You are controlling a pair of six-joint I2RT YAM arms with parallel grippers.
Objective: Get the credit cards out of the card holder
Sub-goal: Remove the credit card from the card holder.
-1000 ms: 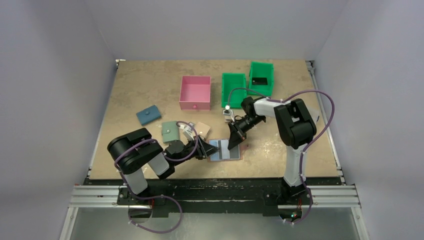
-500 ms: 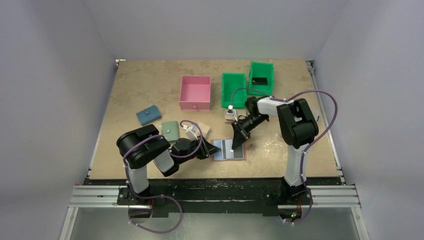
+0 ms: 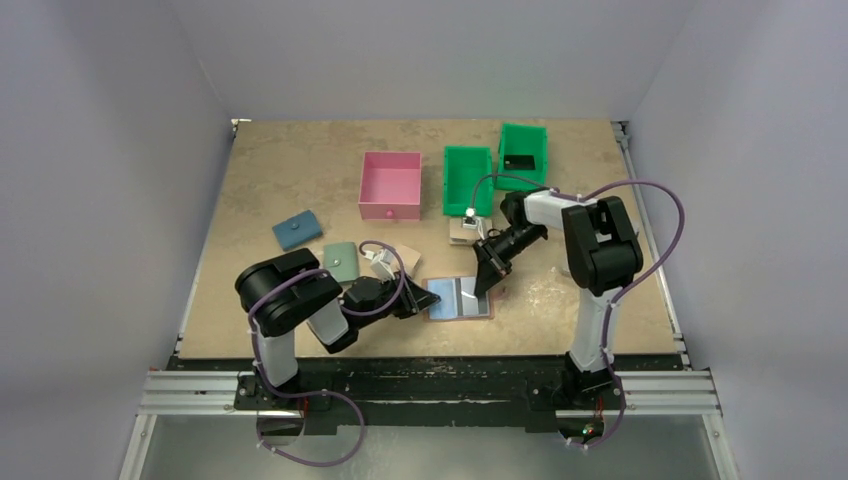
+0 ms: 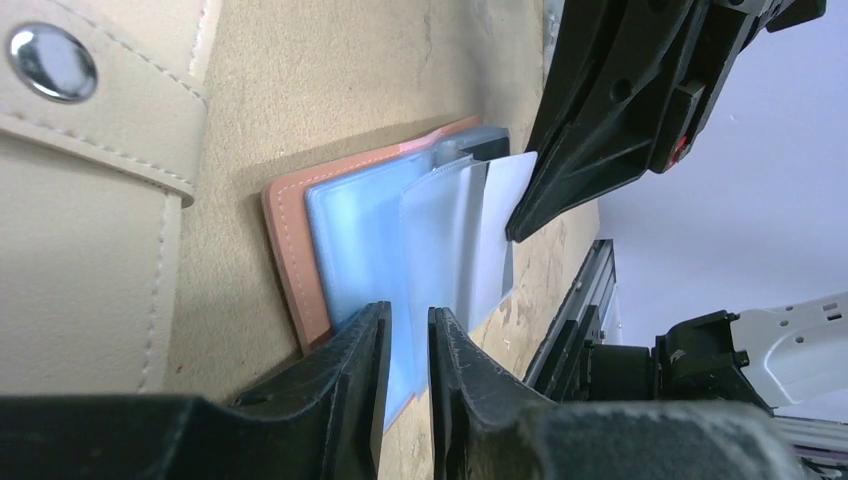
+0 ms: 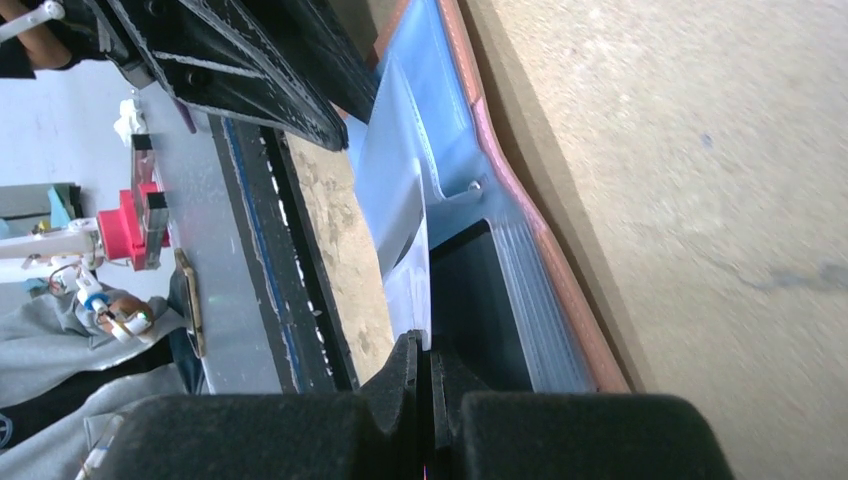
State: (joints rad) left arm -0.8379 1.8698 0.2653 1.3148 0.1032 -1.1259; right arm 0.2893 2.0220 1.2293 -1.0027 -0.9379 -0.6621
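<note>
The terracotta card holder lies open on the table, light blue lining up. My left gripper is slightly open over its left part, with blue lining between the narrow jaws; the terracotta edge shows beside them. My right gripper is shut on the pale grey card, which sticks partly out of a clear sleeve. The card's end runs into the closed jaws. A dark pocket shows in the holder. A flat black thing lies in the right green bin.
A pink box and two green bins stand at the back. A blue wallet, a sage green wallet and beige wallets lie near the arms; one beige wallet is beside the holder.
My right gripper has moved right and back with the pale card, drawing it further from the sleeve. The holder has slid slightly right. My left gripper moved right with it.
</note>
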